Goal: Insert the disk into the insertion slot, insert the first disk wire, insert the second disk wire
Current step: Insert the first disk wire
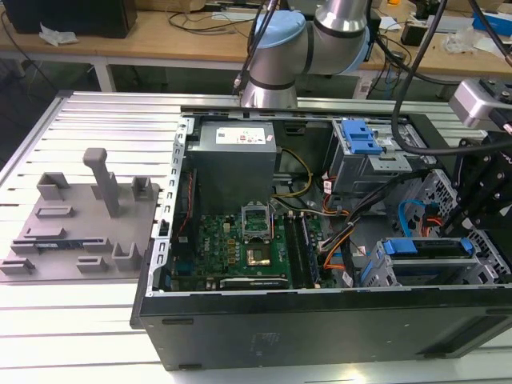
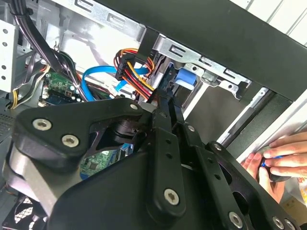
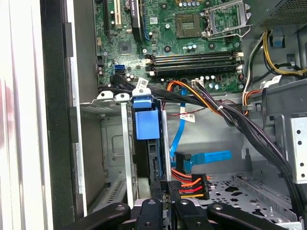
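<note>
The disk (image 1: 432, 258) sits in the insertion slot (image 1: 374, 270) of the grey cage at the exterior view's right, its blue carrier tab (image 3: 145, 122) facing the motherboard. In the first wrist view the disk's (image 3: 156, 160) edge stands between the cage walls (image 3: 125, 143). My gripper (image 3: 168, 194) is shut on the black connector of a disk wire (image 3: 188, 186) with red, orange and yellow leads, right at the disk's rear edge. In the second wrist view my gripper (image 2: 162, 100) points at that same wire (image 2: 132, 72). A blue flat disk wire (image 3: 206, 157) lies just beside it.
The taller grey bay with a blue lever (image 1: 360, 138) stands behind the cage. Black cable bundles (image 3: 230, 117) cross above the disk. The motherboard (image 1: 240, 248) fills the case middle. A person's hand (image 2: 283, 158) rests outside the case wall. A grey fixture plate (image 1: 80, 220) lies outside the case.
</note>
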